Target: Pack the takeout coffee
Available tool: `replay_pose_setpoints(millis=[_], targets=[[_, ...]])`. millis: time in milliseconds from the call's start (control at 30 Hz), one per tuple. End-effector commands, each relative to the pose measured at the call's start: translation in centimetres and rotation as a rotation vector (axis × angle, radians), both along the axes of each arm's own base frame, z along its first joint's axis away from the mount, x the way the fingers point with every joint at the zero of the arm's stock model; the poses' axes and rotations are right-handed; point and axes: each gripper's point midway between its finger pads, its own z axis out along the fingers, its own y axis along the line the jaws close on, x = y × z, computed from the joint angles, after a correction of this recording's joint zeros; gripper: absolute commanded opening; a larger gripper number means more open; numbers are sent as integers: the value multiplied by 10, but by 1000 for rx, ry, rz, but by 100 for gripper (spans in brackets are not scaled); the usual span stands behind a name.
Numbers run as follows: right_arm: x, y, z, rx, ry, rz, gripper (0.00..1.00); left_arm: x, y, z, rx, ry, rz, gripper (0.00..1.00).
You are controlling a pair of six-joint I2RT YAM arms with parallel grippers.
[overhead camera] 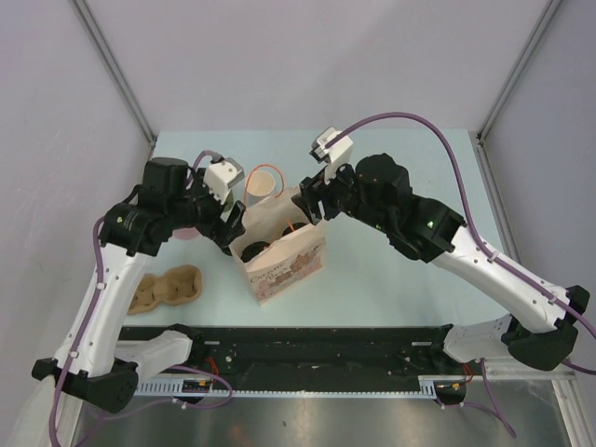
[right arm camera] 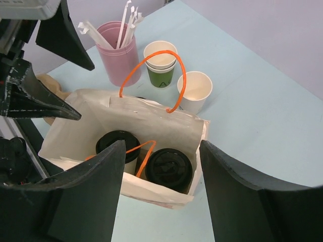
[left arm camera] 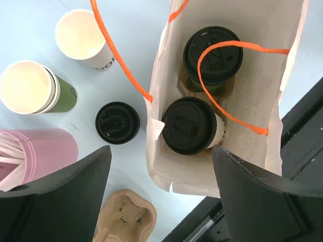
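Takeout coffee [right arm camera: 169, 166] is inside the paper bag [left arm camera: 252, 161]: the white-sided cup [left arm camera: 189, 125] and the second cup [left arm camera: 212, 54] stand lidded, side by side. The bag is upright mid-bench, nearer the near edge. Your left hand [left arm camera: 160, 154] is spread and holds nothing, over the bag's left rim. Your right hand [right arm camera: 161, 146] is spread above its mouth. Right of the bag, the bench [overhead camera: 410, 279] lies open to the right edge. On its left sit a loose black lid [left arm camera: 117, 122], an empty white cup [left arm camera: 81, 36], stacked green cups [left arm camera: 33, 88], a pink straw cup [left arm camera: 38, 151] and a cardboard tray [left arm camera: 123, 219].

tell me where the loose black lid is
In the left wrist view the loose black lid lies flat on the table left of the paper bag, with the green cup stack to its upper left and the cardboard carrier below it.
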Motion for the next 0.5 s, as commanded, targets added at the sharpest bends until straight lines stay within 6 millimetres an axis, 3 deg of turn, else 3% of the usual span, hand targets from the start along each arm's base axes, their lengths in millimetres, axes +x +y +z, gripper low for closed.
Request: replay_pose_setpoints(millis=[0,233,467], targets=[[0,3,-1,11,15,8,66,-3,1,32,-40,-85,23,88],[1,1,-5,2,23,4,66,3,15,61,-34,-174,109,91],[15,-26,-7,17,44,-62,66,21,45,88,8,-255,261,92]])
